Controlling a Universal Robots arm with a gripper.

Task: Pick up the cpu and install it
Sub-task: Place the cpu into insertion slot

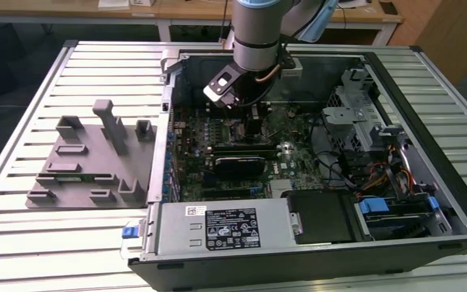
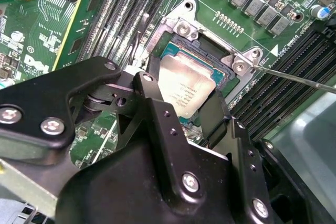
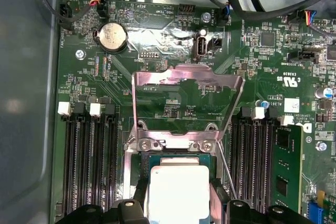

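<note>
- The gripper (image 2: 181, 95) clamps its two black fingers (image 2: 157, 111) on opposite edges of the single cpu (image 3: 178, 190), held at the motherboard's socket.
- The socket frame (image 3: 173, 144) rims the chip closely. One metal load plate (image 3: 186, 90) stands flipped open, and one thin lever wire (image 3: 226, 166) runs just beside it.
- Two banks of four memory slots (image 3: 92, 166) flank the socket; one coin battery (image 3: 110, 36) lies well apart.
- In the exterior view, the arm (image 1: 258, 36) reaches into the open case (image 1: 298, 271); one grey tray (image 1: 87, 164) sits outside it, on the exterior view's left.
</note>
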